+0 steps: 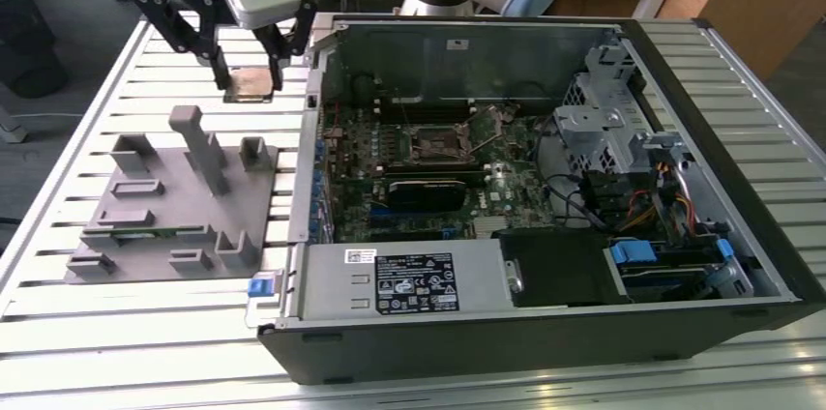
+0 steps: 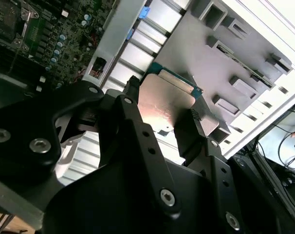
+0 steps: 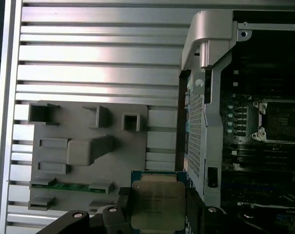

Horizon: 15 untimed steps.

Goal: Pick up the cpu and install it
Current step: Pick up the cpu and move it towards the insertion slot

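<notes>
Hand clamps cpu edges, aloft beside case.

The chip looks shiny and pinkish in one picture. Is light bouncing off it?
Yes: in the second wrist view the cpu catches a pale pinkish glare; in the first wrist view it looks duller; in the exterior view it has a coppery sheen between the jaws.

No text can be read with certainty: faint lines of print stand on the metal top of the cpu in the first wrist view, and a printed label and a small white sticker stand on the metal cover in the exterior view.
</notes>
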Each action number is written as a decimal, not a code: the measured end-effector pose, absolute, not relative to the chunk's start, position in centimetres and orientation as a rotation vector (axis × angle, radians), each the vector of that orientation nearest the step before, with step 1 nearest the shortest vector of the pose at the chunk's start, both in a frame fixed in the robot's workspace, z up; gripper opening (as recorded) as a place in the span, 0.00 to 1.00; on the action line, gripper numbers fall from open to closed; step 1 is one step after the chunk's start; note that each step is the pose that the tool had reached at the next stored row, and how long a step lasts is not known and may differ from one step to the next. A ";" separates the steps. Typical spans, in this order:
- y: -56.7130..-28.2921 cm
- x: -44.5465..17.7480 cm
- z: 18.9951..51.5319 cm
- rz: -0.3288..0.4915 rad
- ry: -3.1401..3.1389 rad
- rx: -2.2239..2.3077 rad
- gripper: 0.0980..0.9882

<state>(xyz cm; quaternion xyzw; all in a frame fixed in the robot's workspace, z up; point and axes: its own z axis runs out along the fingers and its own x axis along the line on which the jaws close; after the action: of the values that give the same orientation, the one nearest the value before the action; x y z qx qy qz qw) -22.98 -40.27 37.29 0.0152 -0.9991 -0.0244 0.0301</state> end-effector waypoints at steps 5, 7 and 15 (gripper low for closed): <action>-40.3 -22.2 37.3 -0.075 -3.079 0.047 0.50; -40.3 -21.9 37.3 -0.075 -3.079 0.047 0.50; -40.3 -20.7 37.3 -0.075 -3.077 0.047 0.50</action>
<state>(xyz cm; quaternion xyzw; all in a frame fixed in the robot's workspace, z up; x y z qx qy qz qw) -20.70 -40.27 37.29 0.0152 -0.9991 -0.0244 0.0316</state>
